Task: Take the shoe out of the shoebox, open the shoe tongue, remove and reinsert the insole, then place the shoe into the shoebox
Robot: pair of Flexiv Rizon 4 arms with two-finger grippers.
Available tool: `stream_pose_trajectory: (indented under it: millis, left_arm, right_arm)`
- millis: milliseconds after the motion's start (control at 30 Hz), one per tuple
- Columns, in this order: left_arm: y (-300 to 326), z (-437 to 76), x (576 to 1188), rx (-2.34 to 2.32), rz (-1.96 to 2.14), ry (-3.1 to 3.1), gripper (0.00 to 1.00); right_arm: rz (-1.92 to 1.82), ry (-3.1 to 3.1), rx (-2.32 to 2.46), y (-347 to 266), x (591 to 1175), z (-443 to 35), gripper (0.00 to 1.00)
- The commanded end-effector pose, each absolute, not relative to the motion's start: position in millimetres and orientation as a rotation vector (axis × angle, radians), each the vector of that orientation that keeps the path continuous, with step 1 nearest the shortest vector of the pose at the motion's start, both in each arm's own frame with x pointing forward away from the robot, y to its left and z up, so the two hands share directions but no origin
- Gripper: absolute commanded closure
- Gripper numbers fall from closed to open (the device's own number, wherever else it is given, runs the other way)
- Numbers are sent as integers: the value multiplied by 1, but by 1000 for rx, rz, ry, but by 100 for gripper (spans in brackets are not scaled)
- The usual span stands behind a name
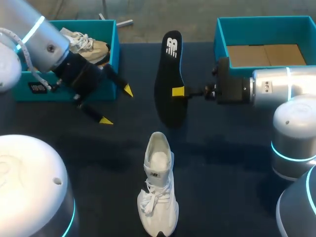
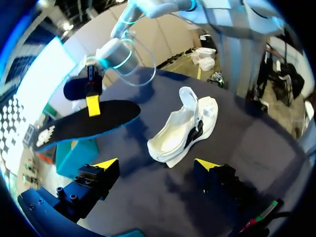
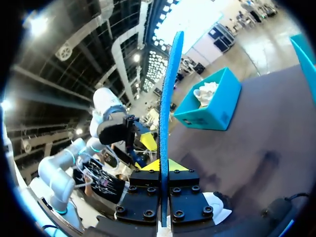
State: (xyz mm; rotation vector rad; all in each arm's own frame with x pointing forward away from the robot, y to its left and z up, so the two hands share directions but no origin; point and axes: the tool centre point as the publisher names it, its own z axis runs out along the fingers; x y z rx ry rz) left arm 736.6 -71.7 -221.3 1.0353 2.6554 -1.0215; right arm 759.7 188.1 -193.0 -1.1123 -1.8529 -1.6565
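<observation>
My right pincer is closed on the long black foam insole with a blue underside, both fingers clamped on one long edge. The insole is held off the dark table, between the two boxes and beyond the shoe. In the right wrist view it stands edge-on between my yellow tips.

My left pincer is open with nothing between its fingers. It hangs over the table just beside the near wall of the left-hand teal shoebox. That box holds a beige laced shoe.

The white lace-up shoe rests on the table near its middle, apart from both pincers, mouth gaping and heel end toward the insole. In the left wrist view it lies ahead of my open fingers.

The right-hand teal shoebox shows a brown cardboard floor.
</observation>
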Motion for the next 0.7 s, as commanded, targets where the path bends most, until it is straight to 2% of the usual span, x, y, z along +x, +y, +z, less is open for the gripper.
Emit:
stream_pose_trajectory:
  millis: [33, 400, 700]
  left_arm:
    - [-75, -228, 720, 805, -841, 2804, 0]
    - [-59, -269, 690, 550, -759, 2997, 0]
    - [-59, -269, 690, 550, -759, 2997, 0]
  right_arm:
    - [-1702, -1893, -1075, 189, 752, -198, 100]
    - [-1748, -2012, -983, 192, 746, -214, 100]
    - [-1748, -2012, -983, 192, 746, -214, 100]
